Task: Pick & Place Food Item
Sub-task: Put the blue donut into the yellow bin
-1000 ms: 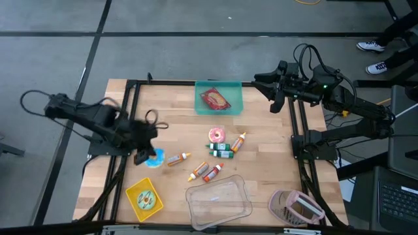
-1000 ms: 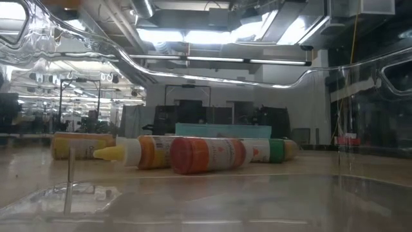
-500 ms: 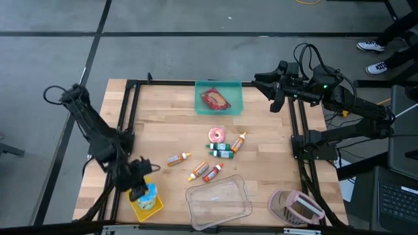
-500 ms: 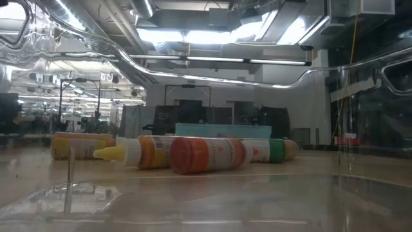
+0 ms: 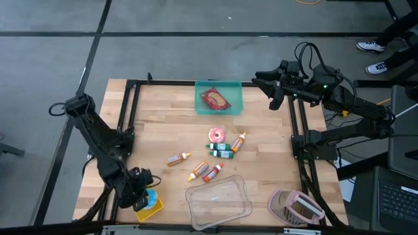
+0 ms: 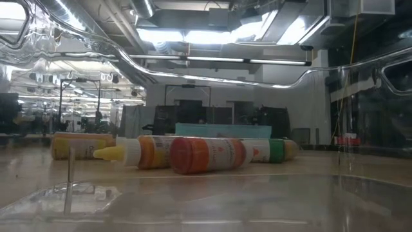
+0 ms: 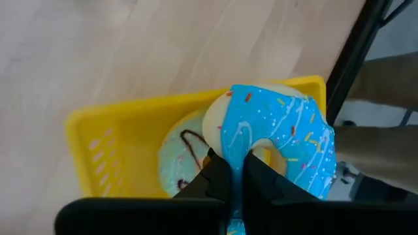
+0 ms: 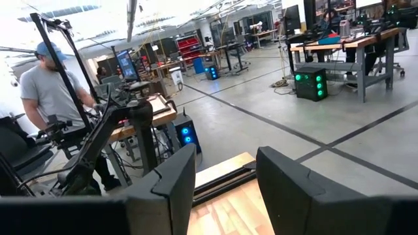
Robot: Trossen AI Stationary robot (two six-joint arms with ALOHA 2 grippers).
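A blue-iced donut with sprinkles is in my left gripper, which is shut on it above the yellow basket at the table's near left corner. A mint-green donut with a dark drizzle lies in that basket. In the high view the left gripper points steeply down beside the blue donut. My right gripper waits open and level, high over the far right edge; its fingers have nothing between them. My left gripper pinches the donut's ring between its two fingers, on the stretch beside the hole. The fingers come from above, slanting down. The donut stands tilted on edge over the basket's rim; whether it touches the basket I cannot tell.
A teal bin with a red food piece stands at the far middle. A pink donut and several sauce bottles lie mid-table, the bottles also in the low view. A clear container and a pink thing sit near the front edge.
My left gripper has swung from the table's left middle toward the near edge and down, rolling its wrist, with the blue donut still in its hold. The donut now stands over the yellow basket.
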